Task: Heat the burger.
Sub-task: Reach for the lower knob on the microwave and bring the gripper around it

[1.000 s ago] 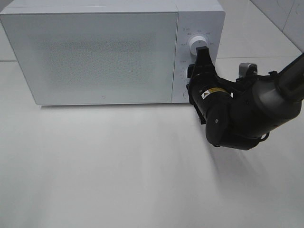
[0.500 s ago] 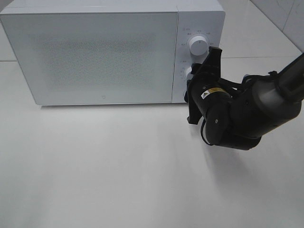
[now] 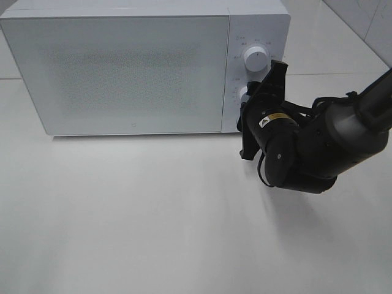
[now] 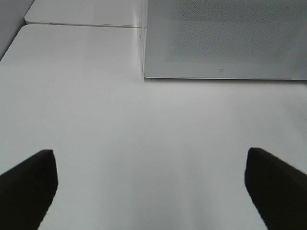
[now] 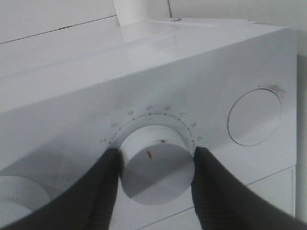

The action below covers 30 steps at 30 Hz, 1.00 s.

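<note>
**Lower dial clasped by right end effector; burger out of sight**

The burger cannot be seen in any view. The white microwave (image 3: 153, 7) fills the upper left and centre of the high frame, and its speckled grey door (image 3: 128, 73) is shut. On the control panel (image 3: 269, 30) at the microwave's right end, the upper dial (image 3: 255, 57) is untouched. The lower dial (image 5: 156, 165) is clenched by the right end effector (image 5: 156, 152), and the right wrist view shows its two black fingers (image 5: 108, 187) pressed against opposite sides of the dial. A round button (image 5: 254, 117) is seen near that dial. The right arm (image 3: 318, 147) is stretched in from the right edge of the high frame. The left end effector (image 4: 153, 191) is released, with its fingers spread wide over the white table (image 4: 120, 120) in front of the microwave.
</note>
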### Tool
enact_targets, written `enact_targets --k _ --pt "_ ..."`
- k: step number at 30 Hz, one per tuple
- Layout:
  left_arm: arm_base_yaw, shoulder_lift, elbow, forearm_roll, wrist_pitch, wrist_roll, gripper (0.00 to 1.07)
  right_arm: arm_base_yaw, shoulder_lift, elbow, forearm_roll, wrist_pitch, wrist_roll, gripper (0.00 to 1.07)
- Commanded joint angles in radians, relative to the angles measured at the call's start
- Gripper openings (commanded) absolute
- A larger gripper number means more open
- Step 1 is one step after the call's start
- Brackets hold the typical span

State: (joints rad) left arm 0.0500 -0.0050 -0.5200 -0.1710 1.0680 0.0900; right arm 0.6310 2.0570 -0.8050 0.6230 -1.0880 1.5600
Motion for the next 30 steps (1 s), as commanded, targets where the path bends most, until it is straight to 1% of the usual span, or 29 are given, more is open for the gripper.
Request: enact_targets --k 1,7,9,10,12,14,15,16,17,18,19,20,21,22,23,24,26,30 --pt "0.003 -0.015 0.002 -0.008 0.002 -0.005 0.98 0.012 -0.020 -0.057 -0.209 -0.107 -0.019 0.04" --pt "0.003 -0.015 0.002 -0.008 0.002 -0.005 0.98 0.012 -0.020 -0.057 -0.161 -0.110 -0.040 0.08" --pt "0.003 -0.015 0.002 -0.008 0.002 -0.005 0.98 0.012 -0.020 -0.057 -0.102 -0.110 -0.065 0.12" --pt "0.003 -0.015 0.002 -0.008 0.002 -0.005 0.98 0.012 -0.020 -0.057 -0.102 -0.110 -0.065 0.12" --pt "0.003 -0.015 0.002 -0.008 0.002 -0.005 0.98 0.012 -0.020 -0.057 -0.055 -0.110 -0.082 0.18" --pt "0.003 -0.015 0.002 -0.008 0.002 -0.005 0.98 0.012 -0.020 -0.057 -0.040 -0.110 -0.085 0.20" --pt "0.003 -0.015 0.002 -0.008 0.002 -0.005 0.98 0.012 -0.020 -0.057 -0.016 -0.110 -0.092 0.25" --pt "0.003 -0.015 0.002 -0.008 0.002 -0.005 0.98 0.012 -0.020 -0.057 -0.016 -0.110 -0.092 0.25" --pt "0.003 -0.015 0.002 -0.008 0.002 -0.005 0.98 0.012 -0.020 -0.057 -0.004 -0.110 -0.100 0.28" --pt "0.003 -0.015 0.002 -0.008 0.002 -0.005 0.98 0.012 -0.020 -0.057 0.008 -0.110 -0.107 0.36" --pt "0.003 -0.015 0.002 -0.008 0.002 -0.005 0.98 0.012 -0.020 -0.057 0.008 -0.110 -0.107 0.36" --pt "0.003 -0.015 0.002 -0.008 0.002 -0.005 0.98 0.012 -0.020 -0.057 0.012 -0.110 -0.107 0.40" --pt "0.003 -0.015 0.002 -0.008 0.002 -0.005 0.98 0.012 -0.020 -0.057 0.019 -0.110 -0.107 0.48" --pt "0.003 -0.015 0.002 -0.008 0.002 -0.005 0.98 0.012 -0.020 -0.057 0.019 -0.110 -0.107 0.48" --pt "0.003 -0.015 0.002 -0.008 0.002 -0.005 0.98 0.012 -0.020 -0.052 0.025 -0.103 -0.107 0.53" --pt "0.003 -0.015 0.002 -0.008 0.002 -0.005 0.98 0.012 -0.020 -0.052 0.025 -0.103 -0.107 0.53" --pt "0.003 -0.015 0.002 -0.008 0.002 -0.005 0.98 0.012 -0.020 -0.040 0.023 -0.101 -0.119 0.59" --pt "0.003 -0.015 0.002 -0.008 0.002 -0.005 0.98 0.014 -0.020 -0.022 0.015 -0.096 -0.139 0.62"
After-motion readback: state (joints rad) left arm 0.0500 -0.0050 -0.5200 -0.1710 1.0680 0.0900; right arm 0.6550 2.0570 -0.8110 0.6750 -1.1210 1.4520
